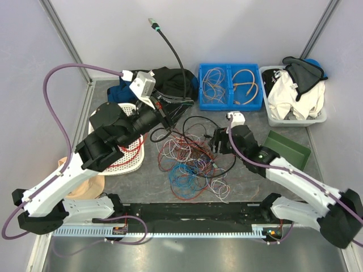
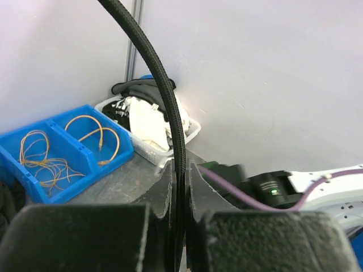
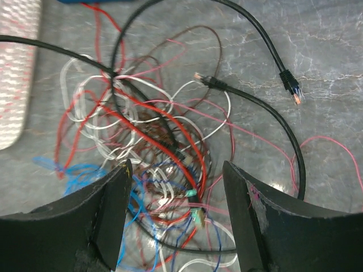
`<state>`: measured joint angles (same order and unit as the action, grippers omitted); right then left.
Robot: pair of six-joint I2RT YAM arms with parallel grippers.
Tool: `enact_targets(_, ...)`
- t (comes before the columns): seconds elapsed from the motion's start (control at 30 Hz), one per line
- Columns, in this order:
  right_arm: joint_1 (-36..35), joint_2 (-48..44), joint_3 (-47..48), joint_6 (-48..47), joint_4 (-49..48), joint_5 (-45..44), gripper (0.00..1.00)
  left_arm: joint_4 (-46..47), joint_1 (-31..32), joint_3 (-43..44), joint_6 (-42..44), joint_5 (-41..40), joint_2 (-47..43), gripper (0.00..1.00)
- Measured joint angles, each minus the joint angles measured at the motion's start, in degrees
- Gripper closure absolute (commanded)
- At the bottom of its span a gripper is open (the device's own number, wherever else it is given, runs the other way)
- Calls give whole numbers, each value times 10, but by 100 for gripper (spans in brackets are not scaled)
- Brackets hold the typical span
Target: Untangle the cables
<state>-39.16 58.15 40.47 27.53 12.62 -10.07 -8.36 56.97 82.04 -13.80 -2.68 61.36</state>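
The cables (image 1: 190, 161) lie in a loose tangle of red, white, blue, pink and black wires in the middle of the table. My left gripper (image 1: 163, 115) is shut on a thick black cable (image 1: 177, 56) that arcs up to a plug (image 1: 152, 22) held high at the back. In the left wrist view this braided black cable (image 2: 164, 85) runs down between my pressed fingers (image 2: 164, 190). My right gripper (image 3: 176, 187) hangs open just above the tangle (image 3: 153, 130), nothing between its fingers. A black cable end with a clear plug (image 3: 290, 82) lies to the right.
A blue two-part bin (image 1: 229, 85) with thin wires stands at the back. A white basket of cloths (image 1: 295, 96) is at the back right, a green tray (image 1: 289, 148) beside it. A white perforated basket (image 1: 127, 153) sits under my left arm. Dark cloth (image 1: 170, 79) lies behind.
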Motion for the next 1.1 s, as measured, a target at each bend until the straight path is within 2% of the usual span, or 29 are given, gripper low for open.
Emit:
enact_targets(0.3, 6, 182, 30, 28, -115, -23, 27, -5, 0, -42, -4, 21, 5, 98)
enact_targets(0.57, 30, 394, 185, 102, -206, 31, 26, -5, 0, -90, -16, 35, -7, 98)
enact_targets(0.83, 31, 532, 300, 113, -206, 64, 29, -6, 0, -106, -18, 44, -25, 98)
enact_targets(0.93, 30, 556, 321, 112, -196, 71, 36, -6, 0, -108, -18, 43, -33, 98)
enact_targets(1.0, 30, 570, 335, 112, -189, 76, 44, -6, 0, -108, -18, 44, -38, 98)
enact_targets(1.03, 30, 577, 340, 113, -185, 79, 56, -6, 0, -109, -18, 43, -39, 98)
enact_targets(1.1, 30, 582, 342, 111, -183, 84, 73, -6, 0, -109, -18, 43, -40, 98)
